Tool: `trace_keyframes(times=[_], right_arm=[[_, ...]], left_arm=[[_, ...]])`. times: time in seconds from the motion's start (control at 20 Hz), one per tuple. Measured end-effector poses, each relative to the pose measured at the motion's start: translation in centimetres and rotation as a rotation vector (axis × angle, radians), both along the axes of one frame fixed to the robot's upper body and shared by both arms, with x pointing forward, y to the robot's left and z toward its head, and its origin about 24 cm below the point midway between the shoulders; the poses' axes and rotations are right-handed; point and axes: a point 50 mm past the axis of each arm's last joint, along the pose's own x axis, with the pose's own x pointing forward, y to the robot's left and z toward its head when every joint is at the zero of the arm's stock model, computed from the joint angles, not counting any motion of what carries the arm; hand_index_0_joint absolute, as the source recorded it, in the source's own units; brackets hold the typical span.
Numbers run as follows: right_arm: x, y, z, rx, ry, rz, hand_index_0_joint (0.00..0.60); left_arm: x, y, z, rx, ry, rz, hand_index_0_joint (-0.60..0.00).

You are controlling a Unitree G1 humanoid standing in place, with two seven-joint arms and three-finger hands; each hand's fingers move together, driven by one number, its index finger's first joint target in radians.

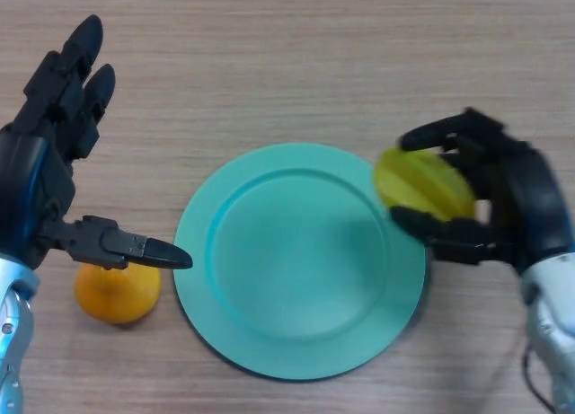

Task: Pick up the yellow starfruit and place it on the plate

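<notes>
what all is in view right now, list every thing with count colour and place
starfruit: one, yellow, at the plate's right rim, overlapping its edge, held in the right hand
plate: one, teal, round, centre of the table, nothing lying in its middle
orange fruit: one, orange, round, on the table left of the plate, partly under the left hand's thumb
table: one, light wood grain, under everything
left hand: one, black, at the left edge, fingers straight and pointing up the view, thumb stretched toward the plate, holding nothing
right hand: one, black, at the right, fingers and thumb curled round the starfruit
</notes>
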Motion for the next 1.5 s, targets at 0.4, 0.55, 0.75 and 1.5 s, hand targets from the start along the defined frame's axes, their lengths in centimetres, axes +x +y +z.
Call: trace_keyframes(times=[0.4,0.55,0.75,1.5], right_arm=[[-0.7,3.7,-4.1,0.013,0.084,0.011,0.6],[-0.9,3.9,-5.1,0.016,0.124,-0.004,0.45],[-1.2,4.4,-4.8,0.014,0.134,0.059,0.0],[-2.7,-1.8,4.0,0.18,-0.084,0.013,0.0]], left_arm=[[-0.6,0.0,0.1,-0.008,-0.005,0.001,0.0],[-0.7,0.0,0.2,-0.007,-0.012,0.004,0.0],[-0.8,0.1,0.1,-0.005,-0.01,0.011,0.0],[-1.1,0.6,0.5,0.0,-0.023,0.033,0.0]])
